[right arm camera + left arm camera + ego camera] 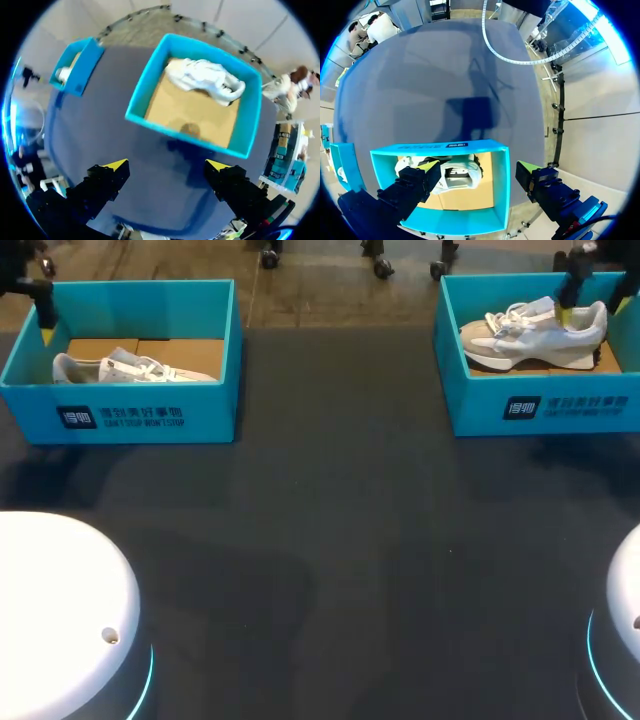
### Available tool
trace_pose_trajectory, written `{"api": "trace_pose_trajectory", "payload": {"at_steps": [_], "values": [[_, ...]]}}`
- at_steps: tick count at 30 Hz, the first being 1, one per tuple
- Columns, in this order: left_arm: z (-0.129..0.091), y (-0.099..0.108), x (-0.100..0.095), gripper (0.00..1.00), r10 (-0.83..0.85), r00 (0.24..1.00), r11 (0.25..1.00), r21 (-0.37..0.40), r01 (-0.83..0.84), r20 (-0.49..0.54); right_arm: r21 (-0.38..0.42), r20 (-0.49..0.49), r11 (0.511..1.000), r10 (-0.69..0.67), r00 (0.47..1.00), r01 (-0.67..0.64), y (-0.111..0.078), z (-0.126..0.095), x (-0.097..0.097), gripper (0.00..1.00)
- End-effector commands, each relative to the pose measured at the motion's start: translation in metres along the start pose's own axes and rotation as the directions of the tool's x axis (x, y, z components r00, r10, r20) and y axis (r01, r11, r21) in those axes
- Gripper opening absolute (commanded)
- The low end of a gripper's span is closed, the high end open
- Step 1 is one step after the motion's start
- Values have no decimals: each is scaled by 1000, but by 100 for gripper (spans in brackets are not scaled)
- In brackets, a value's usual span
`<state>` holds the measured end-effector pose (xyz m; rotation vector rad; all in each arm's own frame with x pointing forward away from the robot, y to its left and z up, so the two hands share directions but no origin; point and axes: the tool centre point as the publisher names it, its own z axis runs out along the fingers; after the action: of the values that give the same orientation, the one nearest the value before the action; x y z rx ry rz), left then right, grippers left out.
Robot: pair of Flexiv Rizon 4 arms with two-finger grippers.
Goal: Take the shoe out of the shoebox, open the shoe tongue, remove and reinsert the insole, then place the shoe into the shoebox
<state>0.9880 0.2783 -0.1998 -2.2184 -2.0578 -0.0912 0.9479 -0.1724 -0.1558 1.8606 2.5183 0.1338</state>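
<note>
2 blue boxes sit at the far side of the table (330,540): the left box (150,418) at 10 o'clock and the right box (560,410) at 2 o'clock. each holds 1 pale shoe. the left shoe (130,370) lies low on the cardboard floor, and the right shoe (535,335) sits higher, its sole toward the box floor.

the left gripper (477,172) hangs over the left box with its jaws released and nothing between them - 1 finger above the shoe, the other outside a side wall. the right gripper (166,167) is also spread wide and empty, and its box and shoe lie well ahead of the fingers.

as i judge it, no step shows as done - neither shoe is out of its box. lifting a shoe out, opening the tongue, working the insole and returning the shoe all look left to do. i cannot tell the state of either insole from here.
</note>
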Motion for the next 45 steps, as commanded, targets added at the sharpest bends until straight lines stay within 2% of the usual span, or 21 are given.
{"api": "trace_pose_trajectory", "payload": {"at_steps": [1,2,3,16,18,20,23,26,28,44,45], "values": [[0,0,0,100,0,1000,1000,-1,0,-2,29,25,996,85,996,-86,43,7,-29,100],[0,0,0,100,0,1000,1000,-1,0,-2,31,47,991,125,991,-126,50,8,-37,100],[0,0,0,100,0,1000,1000,-1,0,-2,85,36,974,208,978,-210,60,10,-46,100],[0,0,0,100,0,1000,1000,-1,0,-2,94,57,970,219,974,-224,61,13,-47,100],[0,0,0,100,0,1000,1000,-1,0,-2,93,75,969,224,972,-231,68,18,-54,100],[0,0,0,100,0,1000,1000,-1,0,-2,100,137,961,243,960,-258,77,22,-65,100],[0,0,0,100,0,1000,1000,-1,0,-2,35,171,970,231,958,-240,92,31,-81,100],[0,0,0,100,0,1000,1000,-1,0,-2,2,171,975,220,960,-224,107,46,-100,100],[0,0,0,100,0,1000,1000,-1,0,-2,-21,137,973,228,964,-228,113,56,-113,100],[0,0,0,100,0,1000,1000,-1,0,-2,-21,137,973,228,964,-228,113,56,-113,100],[0,0,0,100,0,1000,1000,-1,0,-2,-33,130,978,208,970,-205,117,61,-119,100]]}}
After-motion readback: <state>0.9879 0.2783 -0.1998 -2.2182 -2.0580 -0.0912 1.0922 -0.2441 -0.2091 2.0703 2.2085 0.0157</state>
